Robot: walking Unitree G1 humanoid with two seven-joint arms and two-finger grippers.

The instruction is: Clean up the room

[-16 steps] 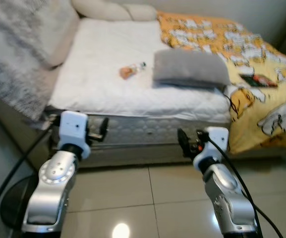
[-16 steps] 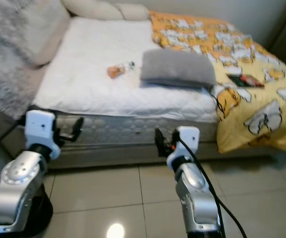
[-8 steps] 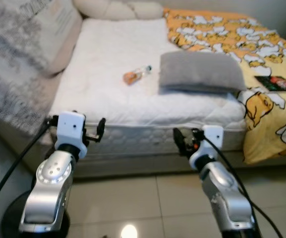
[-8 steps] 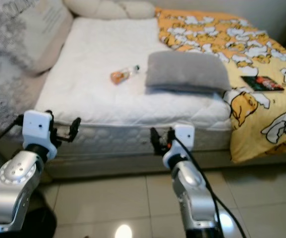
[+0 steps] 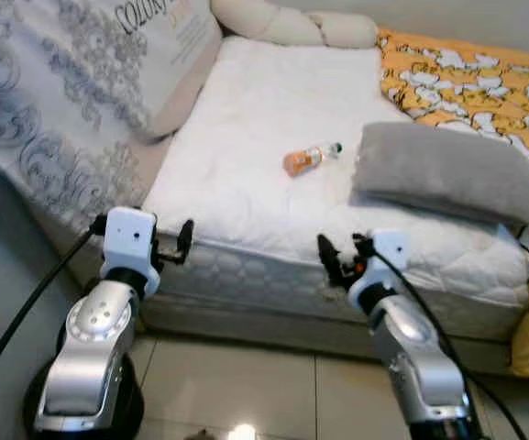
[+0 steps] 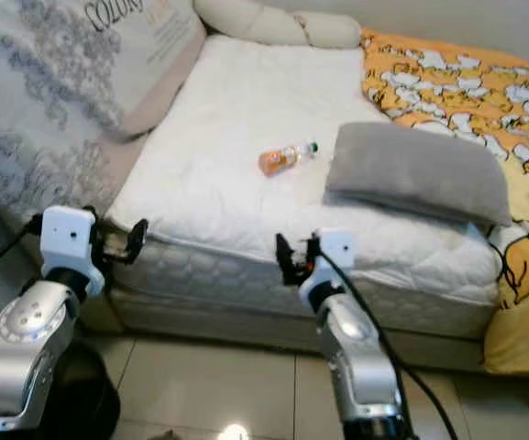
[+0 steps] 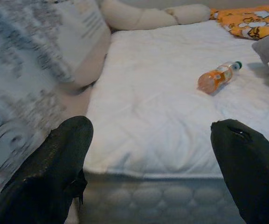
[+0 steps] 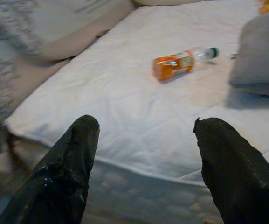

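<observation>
Two grippers hang in front of the near edge of the bed, both released and holding nothing. The left gripper (image 7: 153,163) has its two long black fingers spread wide, with bare mattress showing between them; it sits at the near left corner of the bed, apart from the fabric. The right gripper (image 8: 143,168) is likewise spread wide and empty, held just before the near edge, further right. Both sit on silver metal arms with white wrist blocks and black cables trailing back.

One small clear plastic bottle with an orange label and a green cap (image 5: 308,159) lies on its side near the middle of the white quilted mattress (image 5: 246,137), cap end pointing right and far. It is well apart from both grippers, beyond them on the bed, and near the left edge of a soft grey rectangular pillow (image 5: 447,172) without touching it. The mattress surface is stitched and faintly puckered, its side panel padded in a diamond-like pattern.

On the right lies an orange blanket printed with white cartoon figures (image 5: 484,82). At the far end rest plump cream bolster cushions (image 5: 292,26). To the left leans a large grey-and-white patterned cushion with printed lettering (image 5: 81,82). Glossy pale floor tiles (image 5: 246,394) lie below.
</observation>
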